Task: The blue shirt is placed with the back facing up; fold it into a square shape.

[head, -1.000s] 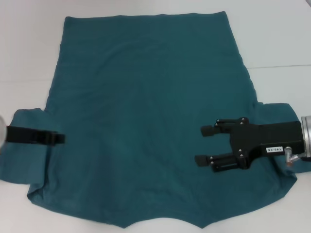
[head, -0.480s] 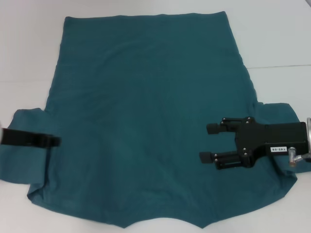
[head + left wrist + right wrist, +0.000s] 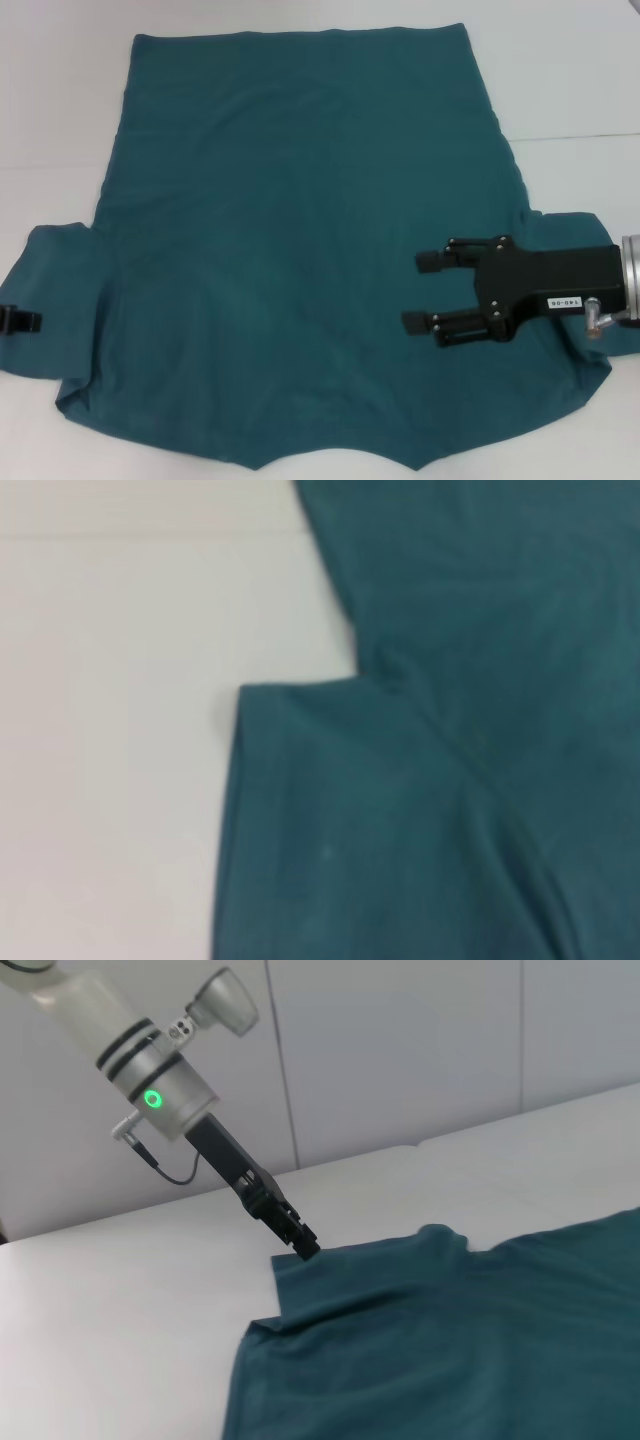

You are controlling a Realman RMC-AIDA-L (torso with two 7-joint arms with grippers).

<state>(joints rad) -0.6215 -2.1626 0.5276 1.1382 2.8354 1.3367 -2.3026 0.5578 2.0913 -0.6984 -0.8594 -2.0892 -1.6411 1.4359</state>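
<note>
Lying flat w/ its back up, the blue shirt (image 3: 300, 250) covers most of the white table (image 3: 560, 80), hem at the far end, collar edge nearest the robot, both sleeves spread out to the sides. No fold made yet, I'd say. Right gripper (image 3: 425, 292) hovers over the shirt body just inside the right sleeve, fingers spread apart, nothing btwn them. Left gripper (image 3: 306, 1250) sits at the outer edge of the left sleeve, tip touching the cuff; can't tell if it's pinched on fabric or not. Risk: soft knit, so a pinch on the top layer only would drag one ply and leave the sleeve bunched; uneven pulls from the two sides would skew the square. Table is plain, matte; pale panelled wall (image 3: 400, 1060) behind.
</note>
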